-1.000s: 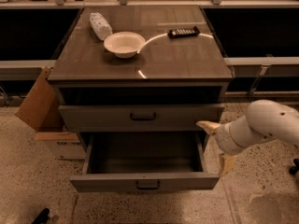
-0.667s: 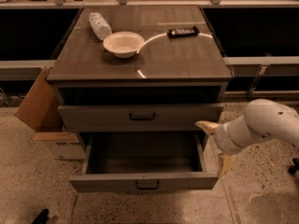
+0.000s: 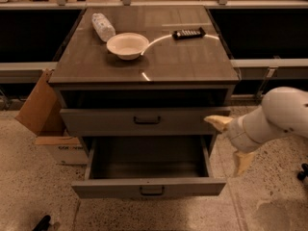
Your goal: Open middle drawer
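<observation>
Right of the cabinet: the gripper (image 3: pixel 223 147) hangs off the right side of the cabinet (image 3: pixel 183 64), level with the gap between the two drawer fronts on show.
Gripper state: the two pale fingers are spread wide, one pointing at the cabinet's side and one pointing down at the floor. Nothing is between them and they touch nothing.
Arm: the white arm (image 3: pixel 276 117) comes in from the right, away from the cabinet.
Middle drawer: the middle drawer (image 3: pixel 192 187) is the low-fronted one at the cabinet's foot. It stands pulled well out towards the camera, its bare inside is in view, and its small dark handle (image 3: pixel 151 190) is free.
Upper drawer: the taller-fronted drawer (image 3: pixel 96 121) sits just above it, far less extended, with a dark recess between it and the cabinet's top.
Lowest drawer: not visible, presumably hidden under the open one.
Cabinet top: a white bowl (image 3: pixel 127 44), a plastic bottle (image 3: pixel 103 26) lying on its side and a dark snack bar.
Left of the cabinet: a cardboard box (image 3: pixel 41 105) leans against its side.
Step in hand: judging by how far the drawer stands out, the pull looks finished and the gripper has let go.
Next move: only a clean retreat mainly upward, keeping the lower finger clear of the open drawer's front corner so it is not nudged shut.
</observation>
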`<state>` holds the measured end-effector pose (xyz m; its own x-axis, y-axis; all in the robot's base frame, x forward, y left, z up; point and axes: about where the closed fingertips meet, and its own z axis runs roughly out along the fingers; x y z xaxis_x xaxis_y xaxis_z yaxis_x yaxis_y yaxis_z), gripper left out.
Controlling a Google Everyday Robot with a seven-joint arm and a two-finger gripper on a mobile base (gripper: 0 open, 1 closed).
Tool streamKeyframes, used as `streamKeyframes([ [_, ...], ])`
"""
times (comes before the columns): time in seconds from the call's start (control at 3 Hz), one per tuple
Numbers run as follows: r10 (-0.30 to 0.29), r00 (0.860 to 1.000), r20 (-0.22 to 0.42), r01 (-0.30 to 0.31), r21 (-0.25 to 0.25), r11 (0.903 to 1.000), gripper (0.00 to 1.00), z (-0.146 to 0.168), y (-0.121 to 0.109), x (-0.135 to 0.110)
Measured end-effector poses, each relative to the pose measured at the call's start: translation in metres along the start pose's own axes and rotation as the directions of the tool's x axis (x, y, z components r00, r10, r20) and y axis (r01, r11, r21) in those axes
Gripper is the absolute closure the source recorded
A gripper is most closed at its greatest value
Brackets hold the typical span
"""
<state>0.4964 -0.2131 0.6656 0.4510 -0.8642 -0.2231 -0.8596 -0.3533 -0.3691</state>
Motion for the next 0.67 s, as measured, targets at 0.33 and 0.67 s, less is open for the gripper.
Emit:
streamKeyframes([
  [0.33,-0.071,0.995,-0.07,0.073,0.03,0.9969,0.0,-0.073,-0.027,-0.013],
  [0.67,-0.108,0.99,-0.089,0.114,0.058,0.9918,0.0,-0.12,-0.054,-0.014],
])
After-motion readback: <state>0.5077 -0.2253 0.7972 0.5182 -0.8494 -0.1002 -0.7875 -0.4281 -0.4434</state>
